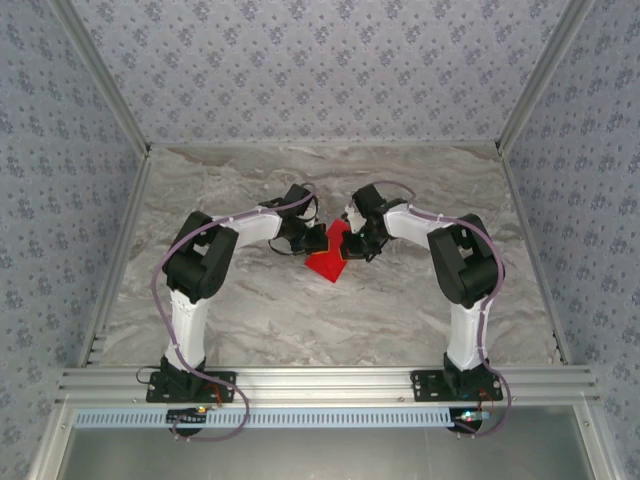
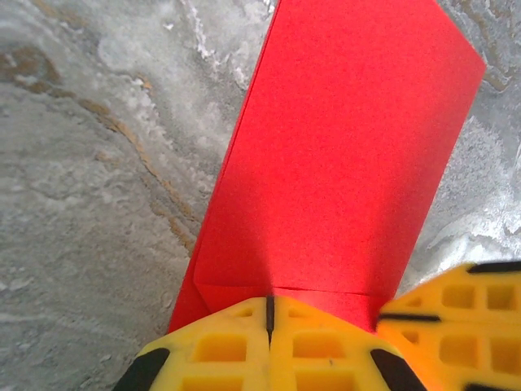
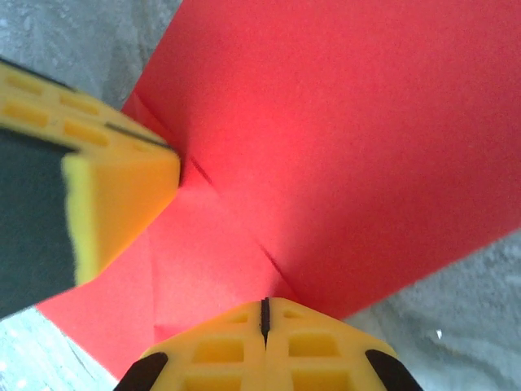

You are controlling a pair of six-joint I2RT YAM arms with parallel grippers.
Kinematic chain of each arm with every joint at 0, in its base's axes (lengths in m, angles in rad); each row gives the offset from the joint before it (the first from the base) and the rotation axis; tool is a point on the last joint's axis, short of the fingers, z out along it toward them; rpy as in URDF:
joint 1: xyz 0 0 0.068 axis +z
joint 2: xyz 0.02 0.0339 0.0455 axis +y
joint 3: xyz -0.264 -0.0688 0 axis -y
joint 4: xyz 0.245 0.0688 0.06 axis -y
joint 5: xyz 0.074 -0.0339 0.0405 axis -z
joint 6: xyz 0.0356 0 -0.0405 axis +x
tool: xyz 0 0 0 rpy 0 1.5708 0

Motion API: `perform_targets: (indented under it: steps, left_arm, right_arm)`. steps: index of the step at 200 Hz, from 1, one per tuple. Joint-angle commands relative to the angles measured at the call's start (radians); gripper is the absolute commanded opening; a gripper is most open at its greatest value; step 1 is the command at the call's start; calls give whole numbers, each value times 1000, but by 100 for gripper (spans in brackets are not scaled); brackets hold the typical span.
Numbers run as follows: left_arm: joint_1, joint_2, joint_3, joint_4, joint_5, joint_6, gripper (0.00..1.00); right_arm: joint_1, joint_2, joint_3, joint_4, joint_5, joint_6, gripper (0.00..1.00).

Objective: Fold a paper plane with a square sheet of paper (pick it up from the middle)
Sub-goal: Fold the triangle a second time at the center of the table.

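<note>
Overhead view: two white and black arms reach in from the bottom of the frame and meet at the centre of a grey marbled table [image 1: 250,310]. Between their tips is the red paper [image 1: 328,260], partly folded, one corner pointing toward the bottom of the frame. The left gripper [image 1: 314,238] is at the paper's left edge and the right gripper [image 1: 350,242] at its right edge.

Left wrist view: the left gripper [image 2: 269,314], at bottom centre, has its yellow fingers pressed together, pinching the near edge of the paper [image 2: 342,163]. The paper stretches as a long red strip to the top of the frame. The right gripper's yellow fingers [image 2: 456,318] sit at lower right, against the paper.

Right wrist view: the right gripper [image 3: 264,314], at bottom centre, is closed tight on the creased paper [image 3: 342,138]. The left gripper's finger [image 3: 122,187] comes in from the left edge, touching the paper
</note>
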Motion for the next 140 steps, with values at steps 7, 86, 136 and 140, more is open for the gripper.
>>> perform_targets:
  steps: [7, 86, 136, 140]
  left_arm:
    - [-10, 36, -53, -82, -99, -21, 0]
    - [-9, 39, -67, -75, -101, -42, 0]
    - [-10, 49, -73, -68, -93, -45, 0]
    - [-9, 49, -73, -65, -92, -47, 0]
  right_arm:
    - [66, -115, -59, 51, 32, 116, 2]
    - [153, -89, -119, 125, -20, 225, 0]
    - [162, -54, -106, 104, -33, 209, 0]
    - [163, -51, -106, 101, -28, 207, 0]
